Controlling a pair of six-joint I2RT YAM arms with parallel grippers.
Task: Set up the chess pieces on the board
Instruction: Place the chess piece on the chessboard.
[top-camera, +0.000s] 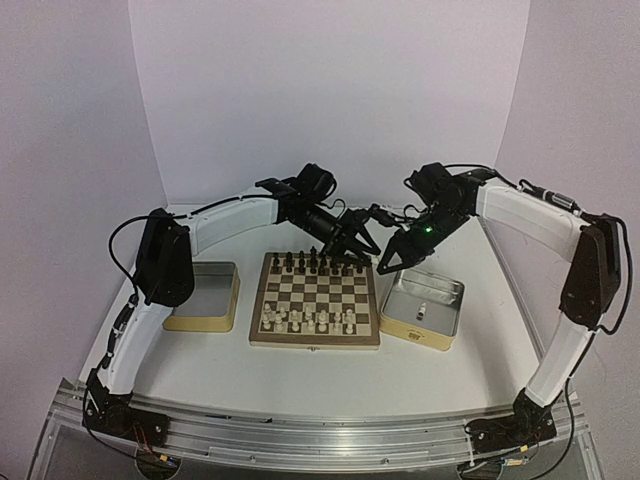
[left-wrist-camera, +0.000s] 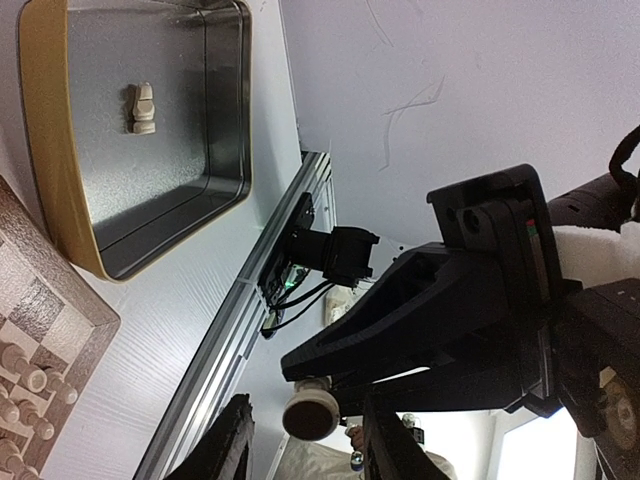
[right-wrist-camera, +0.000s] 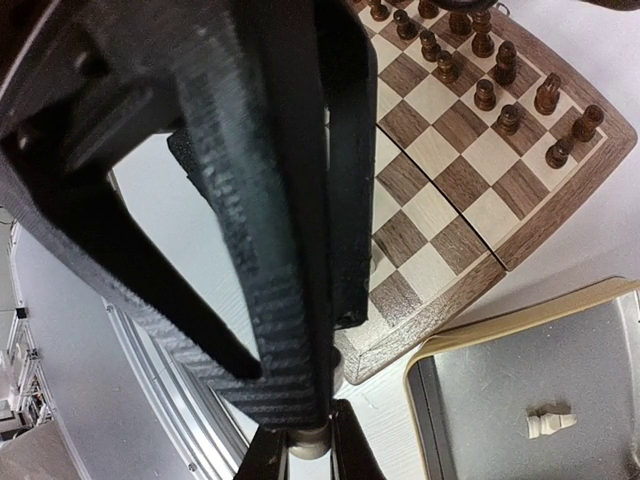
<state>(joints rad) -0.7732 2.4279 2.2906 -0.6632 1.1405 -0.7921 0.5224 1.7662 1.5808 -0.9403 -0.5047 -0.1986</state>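
Right fingers (right-wrist-camera: 280, 250) pressed together, tips pinching top of cream chess piece (left-wrist-camera: 312, 412). Left fingers (left-wrist-camera: 232, 445) flanked its base; grip unclear. Piece held in air over far right corner of board (top-camera: 315, 343), near tin (top-camera: 440, 335) on surface (top-camera: 300, 375), spare cream piece (top-camera: 423, 312) lying inside.

We see one yellow-sided tin (top-camera: 200, 323) on the white table's (top-camera: 300, 375) left, a second tin (top-camera: 415, 336) on its right. Dark chess figures (top-camera: 312, 262) stand between them.

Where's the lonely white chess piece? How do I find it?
Find the board in the middle, then the tin on its right. One cream piece lies alone on the tin's metal floor; the other cream pieces, except one held in the air, stand in rows on the board.
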